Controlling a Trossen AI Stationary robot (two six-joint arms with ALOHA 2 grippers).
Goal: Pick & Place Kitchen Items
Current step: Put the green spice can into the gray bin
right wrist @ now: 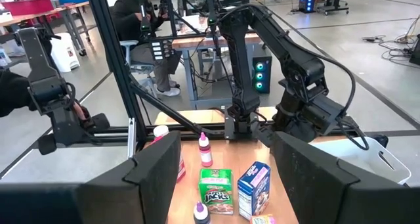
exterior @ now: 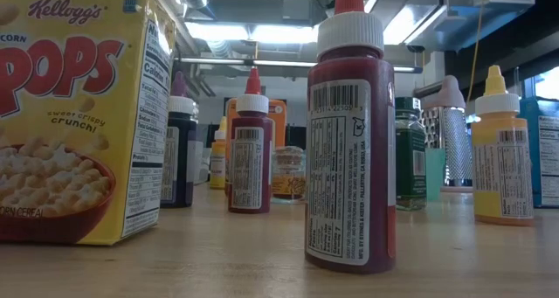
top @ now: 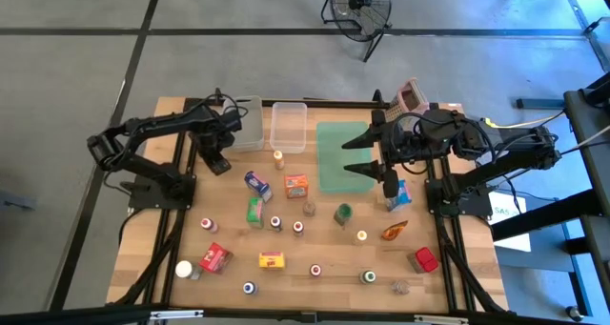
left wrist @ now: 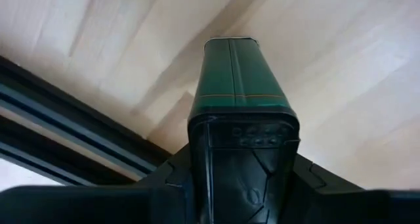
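High view: 2 clear bins (top: 289, 125) are sitting empty; beside them, the left gripper (top: 217, 162) is gripping a green can (left wrist: 239, 73); the right gripper (right wrist: 223, 165) is gaping open.

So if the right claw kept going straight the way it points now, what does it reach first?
Probably the left robot arm, though the green Apple Jacks carton sits nearly centred between the open right claw's fingers. A small dark-capped bottle stands nearer, slightly off-line. The claw is high and points nearly level, so it would pass over both.
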